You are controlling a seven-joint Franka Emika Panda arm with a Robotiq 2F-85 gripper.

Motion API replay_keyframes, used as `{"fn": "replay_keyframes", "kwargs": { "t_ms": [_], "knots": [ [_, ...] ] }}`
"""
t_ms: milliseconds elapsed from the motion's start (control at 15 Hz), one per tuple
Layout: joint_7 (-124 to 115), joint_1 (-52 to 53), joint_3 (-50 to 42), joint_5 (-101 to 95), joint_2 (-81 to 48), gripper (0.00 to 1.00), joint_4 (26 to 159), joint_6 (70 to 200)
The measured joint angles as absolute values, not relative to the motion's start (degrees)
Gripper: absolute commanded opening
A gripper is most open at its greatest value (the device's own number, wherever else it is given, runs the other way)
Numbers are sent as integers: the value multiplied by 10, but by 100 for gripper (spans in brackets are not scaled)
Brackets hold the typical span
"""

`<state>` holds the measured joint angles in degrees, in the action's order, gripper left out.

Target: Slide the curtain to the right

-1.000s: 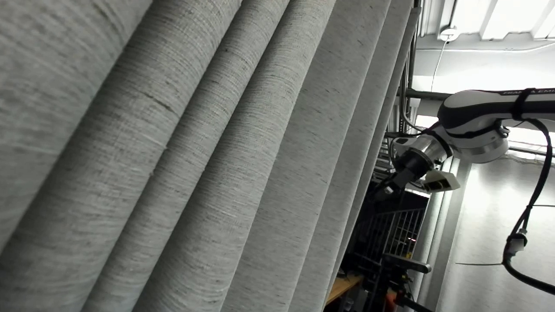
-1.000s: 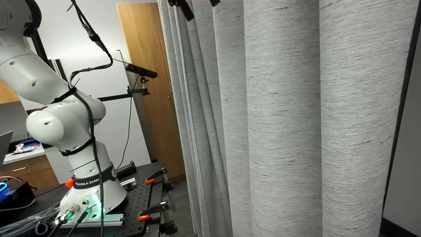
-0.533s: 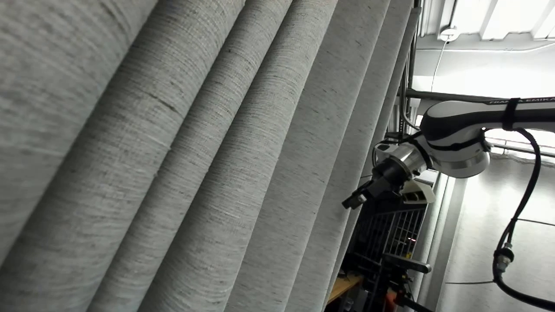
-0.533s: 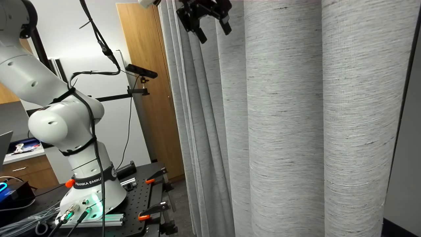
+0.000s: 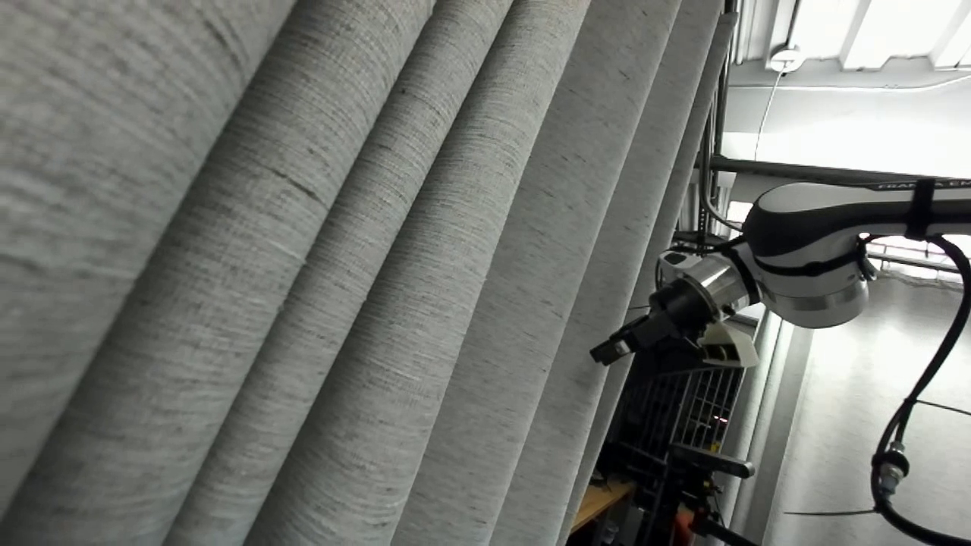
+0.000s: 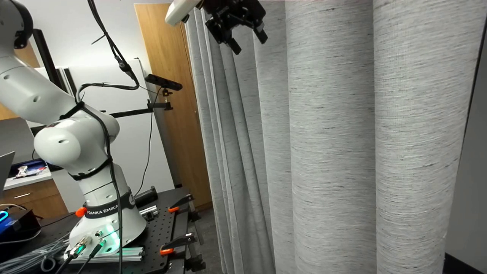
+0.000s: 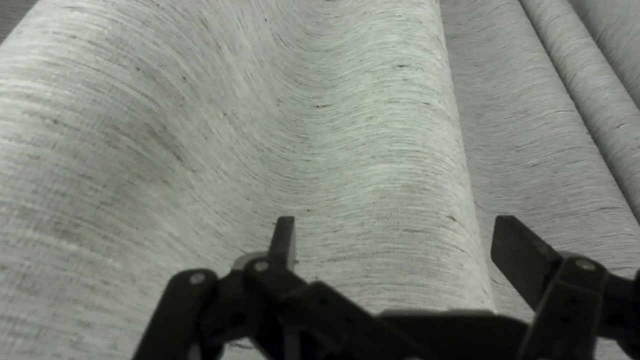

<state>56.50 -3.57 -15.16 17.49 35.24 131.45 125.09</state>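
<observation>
Wide-spread gripper [image 6: 248, 43] before grey curtain [image 5: 394, 303]

In the wrist view the fingers [image 7: 521, 257] stand far apart and hold nothing — the curtain's cloth nearly fills the frame behind them. Whether the tips touch it, I cannot tell. In an exterior view the arm [image 5: 834, 227] reaches in from the right edge, while the curtain covers the left and middle, folds slanting. In an exterior view the wooden door [image 6: 171, 49] shows just left of the curtain, with the gripper at top centre.

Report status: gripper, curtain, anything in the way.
Gripper open. Curtain hanging in folds before it, ungripped; contact unclear. No obstruction visible between them in wrist view.
</observation>
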Motion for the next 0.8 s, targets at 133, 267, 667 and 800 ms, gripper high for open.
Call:
{"fn": "replay_keyframes", "kwargs": {
  "t_ms": [133, 267, 667, 800],
  "knots": [
    [565, -36, -152, 174, 362, 100, 1324, 1251],
    [565, -36, -153, 174, 366, 100, 1326, 1251],
    [565, -35, -153, 174, 367, 100, 1327, 1251],
    [565, -35, -153, 174, 367, 100, 1327, 1251]
  ]
}}
